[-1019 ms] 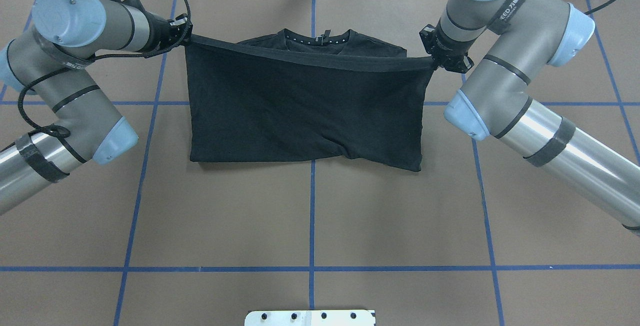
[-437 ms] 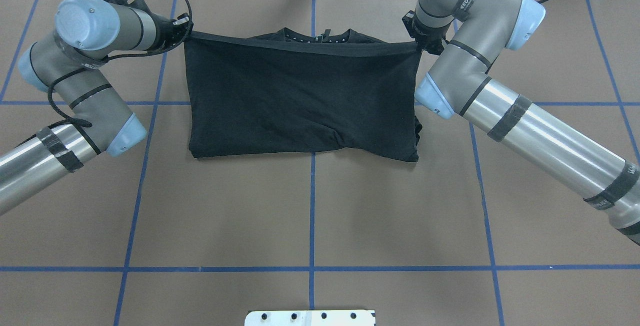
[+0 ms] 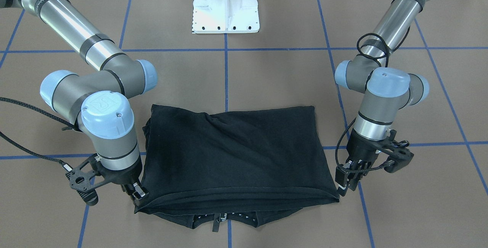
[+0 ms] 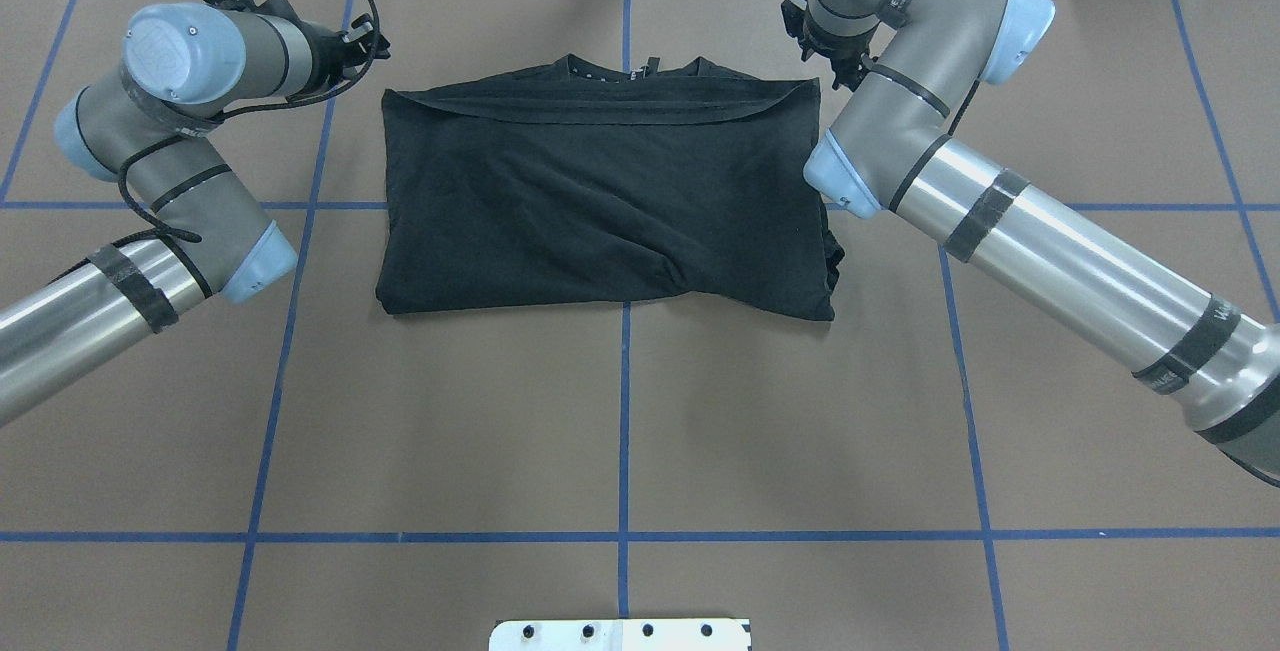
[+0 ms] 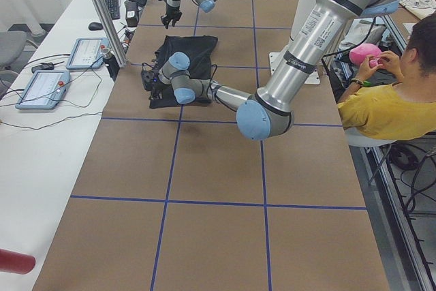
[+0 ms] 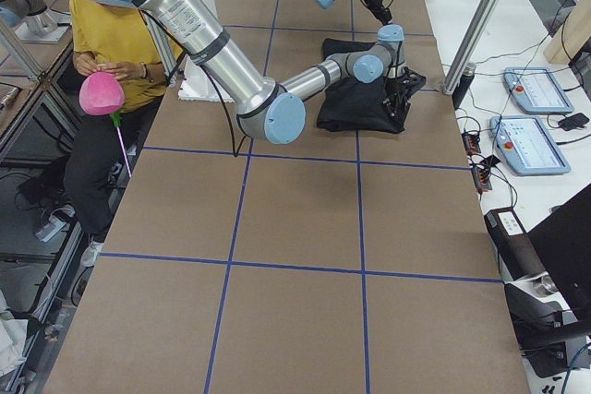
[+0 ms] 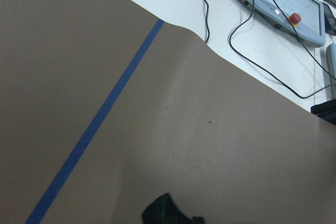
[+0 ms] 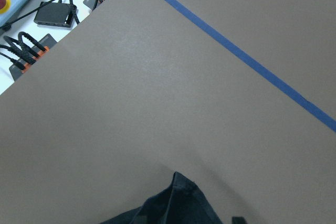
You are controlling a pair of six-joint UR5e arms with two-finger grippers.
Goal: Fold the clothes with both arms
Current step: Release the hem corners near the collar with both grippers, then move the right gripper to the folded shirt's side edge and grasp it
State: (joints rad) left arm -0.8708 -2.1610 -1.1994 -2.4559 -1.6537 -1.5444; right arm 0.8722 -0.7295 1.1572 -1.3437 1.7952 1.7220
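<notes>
Shirt: the black T-shirt is lying folded in half on the table, close to the edge farthest from the robot's base and straddling the middle blue tape line. Its graphic is not showing.
Fold: the hem is resting just short of the collar, leaving the collar peeking out. The hem is sagging slack, so the cloth seems to be bearing on the table rather than hanging from anything.
Left gripper: it is hovering low just beside the hem's corner on the robot's left, with its tips looking clear of the fabric. It is standing partly open and still opening.
Right gripper: it is sitting at the opposite hem corner, several centimetres above the cloth. It is not pinching anything; it is partly open and still parting.
Why the corners: one gripper at each end was keeping the hem straight and level across the shirt.
Stage: the half-fold is looking complete, probably with a crosswise fold remaining.
Risk: a finger snagging the cloth while rising would be dragging that corner open.
</notes>
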